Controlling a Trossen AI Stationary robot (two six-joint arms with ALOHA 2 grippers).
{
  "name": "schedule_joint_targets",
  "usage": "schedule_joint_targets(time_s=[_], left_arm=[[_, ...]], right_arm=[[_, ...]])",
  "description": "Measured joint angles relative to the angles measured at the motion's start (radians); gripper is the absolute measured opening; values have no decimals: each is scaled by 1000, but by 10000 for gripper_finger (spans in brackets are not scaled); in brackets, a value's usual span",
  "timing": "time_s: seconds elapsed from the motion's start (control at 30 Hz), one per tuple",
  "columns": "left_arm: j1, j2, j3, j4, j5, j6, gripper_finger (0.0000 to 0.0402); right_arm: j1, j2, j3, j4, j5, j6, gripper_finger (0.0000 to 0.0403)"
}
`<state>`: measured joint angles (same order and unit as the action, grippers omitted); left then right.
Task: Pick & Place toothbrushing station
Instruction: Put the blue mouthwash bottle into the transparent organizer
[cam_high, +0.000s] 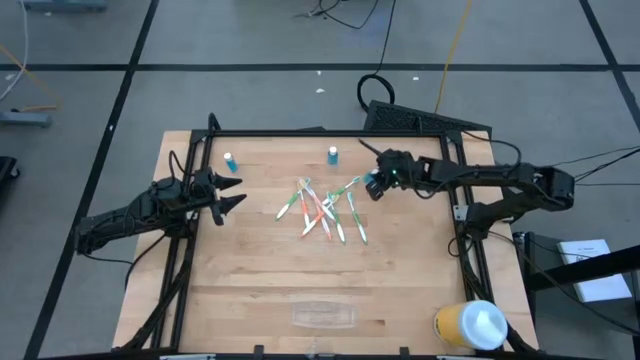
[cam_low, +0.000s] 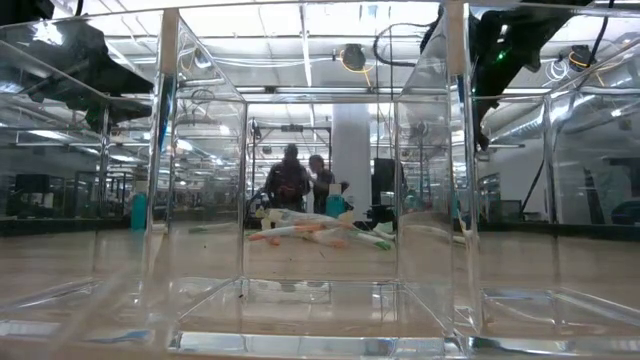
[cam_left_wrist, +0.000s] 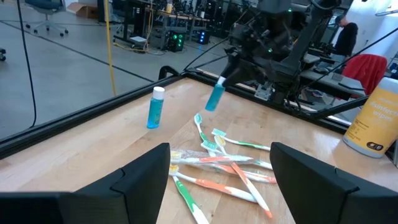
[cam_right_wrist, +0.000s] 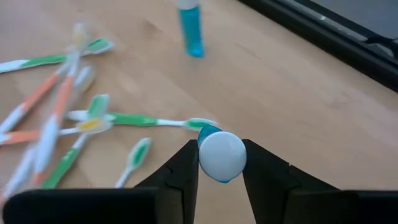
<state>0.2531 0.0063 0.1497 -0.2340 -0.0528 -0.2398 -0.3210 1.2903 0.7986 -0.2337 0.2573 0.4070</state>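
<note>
The see-through toothbrushing station (cam_high: 325, 316) lies flat near the table's near edge; it fills the low view (cam_low: 300, 290). Several green and orange toothbrushes (cam_high: 325, 210) lie in a loose pile mid-table. Two small blue bottles (cam_high: 230, 160) (cam_high: 332, 154) stand upright near the far edge. My right gripper (cam_high: 373, 187) is shut on a third blue bottle (cam_left_wrist: 214, 98) above the pile's right end. My left gripper (cam_high: 236, 196) is open and empty, left of the pile. My right gripper pinches the blue bottle by its white cap end (cam_right_wrist: 222, 155) between its two fingers. The fingers slant down from the table's right side. The bottle hangs tilted below the fingers, its blue body (cam_left_wrist: 214, 99) clear of the table and the toothbrushes.
A yellow tub of wipes with a white lid (cam_high: 470, 325) stands at the near right corner. A black frame (cam_high: 300, 133) runs around the table's edges. Bare wood lies between the pile and the station. People stand in the room behind the table (cam_low: 300, 180).
</note>
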Motion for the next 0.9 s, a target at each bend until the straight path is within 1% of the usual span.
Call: schedule_joint_targets(time_s=[0.4, 0.9], left_arm=[[0, 0, 0, 0, 0, 0, 283], [0, 0, 0, 0, 0, 0, 283]], right_arm=[[165, 0, 0, 94, 0, -1, 97], [350, 0, 0, 103, 0, 1, 97]])
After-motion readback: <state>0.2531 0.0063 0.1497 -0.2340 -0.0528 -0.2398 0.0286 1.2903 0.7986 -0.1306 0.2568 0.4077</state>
